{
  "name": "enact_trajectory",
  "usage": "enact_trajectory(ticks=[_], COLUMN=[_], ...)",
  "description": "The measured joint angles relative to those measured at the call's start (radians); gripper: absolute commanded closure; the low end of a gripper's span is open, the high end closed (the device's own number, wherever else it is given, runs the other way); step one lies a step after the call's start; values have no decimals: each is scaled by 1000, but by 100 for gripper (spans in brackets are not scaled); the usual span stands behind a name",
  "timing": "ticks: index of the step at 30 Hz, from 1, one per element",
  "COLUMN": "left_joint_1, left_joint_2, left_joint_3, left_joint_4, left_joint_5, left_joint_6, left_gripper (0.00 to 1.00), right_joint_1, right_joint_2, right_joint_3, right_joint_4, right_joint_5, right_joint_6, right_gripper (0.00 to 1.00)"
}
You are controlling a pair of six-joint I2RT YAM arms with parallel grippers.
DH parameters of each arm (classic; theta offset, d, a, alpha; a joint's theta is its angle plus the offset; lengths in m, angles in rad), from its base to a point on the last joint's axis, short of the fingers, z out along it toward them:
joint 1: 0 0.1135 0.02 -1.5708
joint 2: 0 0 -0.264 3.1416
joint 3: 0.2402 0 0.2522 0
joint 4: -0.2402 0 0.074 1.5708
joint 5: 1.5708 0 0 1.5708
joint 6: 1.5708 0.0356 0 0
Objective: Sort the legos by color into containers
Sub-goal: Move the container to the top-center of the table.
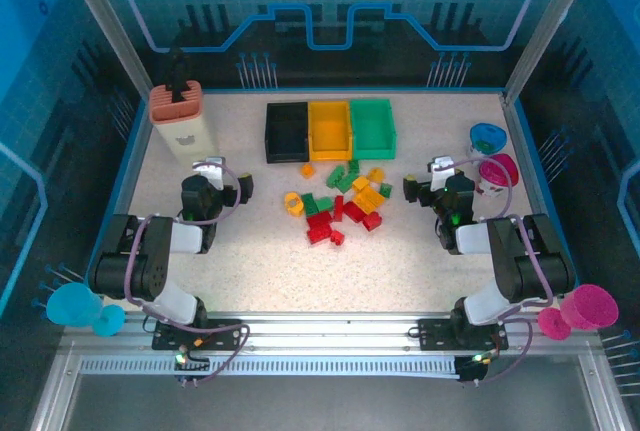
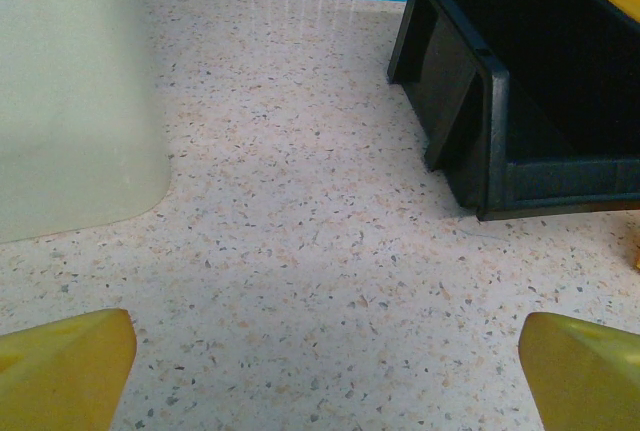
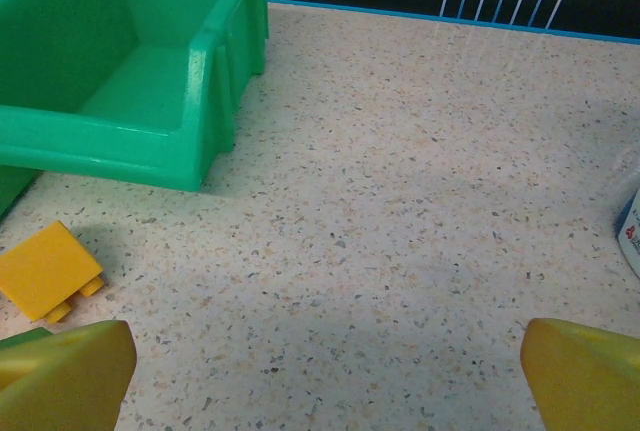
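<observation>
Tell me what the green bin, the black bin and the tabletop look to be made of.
Green bin: moulded plastic, semi-gloss; soft highlights along its rim and ribbed side. Black bin: likely the same plastic, duller sheen on its front wall. Tabletop: speckled, stone-like terrazzo look, smooth and slightly reflective; could be laminate.

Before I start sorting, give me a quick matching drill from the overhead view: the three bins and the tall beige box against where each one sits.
Column 1
1. black bin
2. yellow bin
3. green bin
4. tall beige box

Column 2
A. middle of the bin row
B. right end of the bin row
C. standing alone, left of all the bins
D. left end of the bin row

Pairs: 1-D, 2-A, 3-B, 4-C
</observation>
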Motion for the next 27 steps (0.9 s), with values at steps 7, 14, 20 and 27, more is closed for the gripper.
enact_trajectory(ticks=[7, 14, 20, 27], left_joint_1=[0, -23, -152, -200], left_joint_2=[0, -19, -257, -389], left_joint_3=[0, 8, 229, 464], left_joint_4=[0, -47, -495, -859], left_joint_5=[0, -48, -243, -202], left_joint_6=[0, 8, -78, -293], left_gripper=[1, 1, 1, 1], right_joint_1=[0, 1, 105, 42], right_joint_2=[0, -31, -395, -544], right_joint_3=[2, 6, 87, 271], right_joint_4=[-5, -45, -313, -603], right_joint_5=[-3, -6, 11, -127], right_joint_6=[0, -5, -3, 378], right_gripper=[0, 0, 0, 0])
